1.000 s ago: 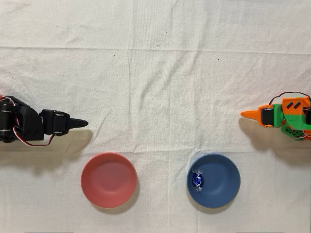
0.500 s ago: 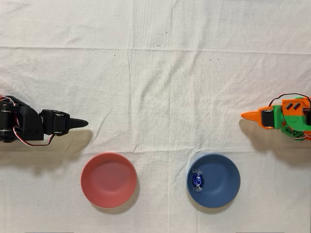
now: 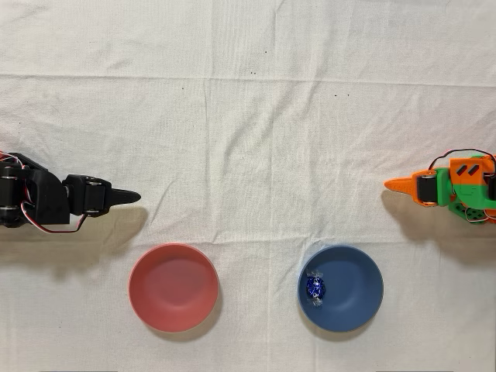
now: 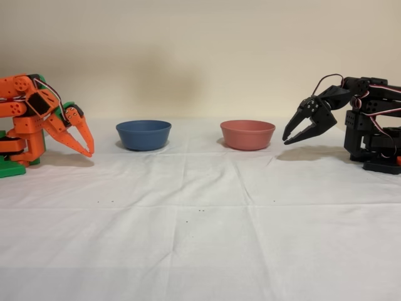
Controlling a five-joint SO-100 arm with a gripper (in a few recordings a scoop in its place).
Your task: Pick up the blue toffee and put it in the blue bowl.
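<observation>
The toffee [image 3: 315, 287] lay inside the blue bowl [image 3: 358, 298], near the bowl's left wall in the overhead view, so by the look of it the placing was done and the step in hand was only for the arm to rest clear. The gripper [image 4: 88, 152] hung at the orange arm's end, tips pointing down toward the bench [image 4: 200, 219] and held just above the cloth; its fingers were shut, meeting at the tips, and it had hold of nothing. In the overhead view the gripper [image 3: 390, 184] pointed left, and the blue bowl sat below and to the left of it, near but apart.

To do this step well, I judged, the arm should keep the gripper high enough not to drag the wrinkled cloth, since a tug on the cloth could shift the bowl. It should also stay off the bowl's rim, for a shallow bowl nudged at the edge could tip and roll the round, foil-wrapped candy out.

In the fixed view the blue bowl [image 4: 143, 135] stood just to the right of the gripper, and its wall hid what was in it. The red bowl [image 3: 173, 287] lay farther from the gripper, beyond the blue one, and held nothing. The black arm [image 3: 46, 200] stood idle on the far side.
</observation>
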